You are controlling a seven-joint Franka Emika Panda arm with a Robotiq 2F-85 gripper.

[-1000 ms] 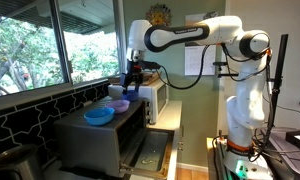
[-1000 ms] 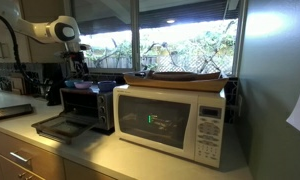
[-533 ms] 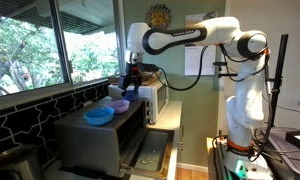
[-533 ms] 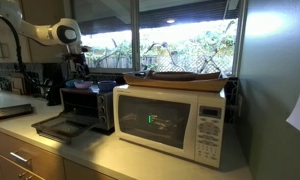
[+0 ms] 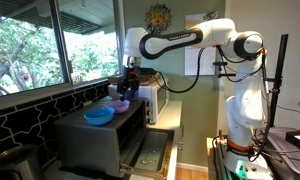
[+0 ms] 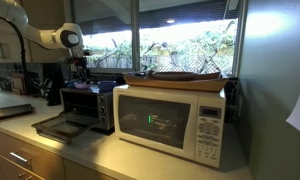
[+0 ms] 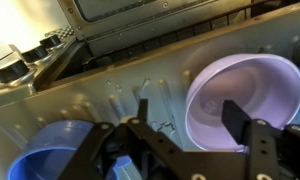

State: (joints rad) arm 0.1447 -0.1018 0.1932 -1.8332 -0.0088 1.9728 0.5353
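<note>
Wrist view: jaws spread wide above the toaster oven (image 7: 120,95), masking part of its purple bowl (image 7: 262,85); blue bowl (image 7: 45,155) cropped.

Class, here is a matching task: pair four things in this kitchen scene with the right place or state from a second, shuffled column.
Things: 1 blue bowl; 2 purple bowl; 3 toaster oven door; 4 microwave.
Places or states: a folded down open; b white, door shut; c right under the fingers; d on the toaster oven, off to the side of the fingers.
Pairs: 1-d, 2-c, 3-a, 4-b.
</note>
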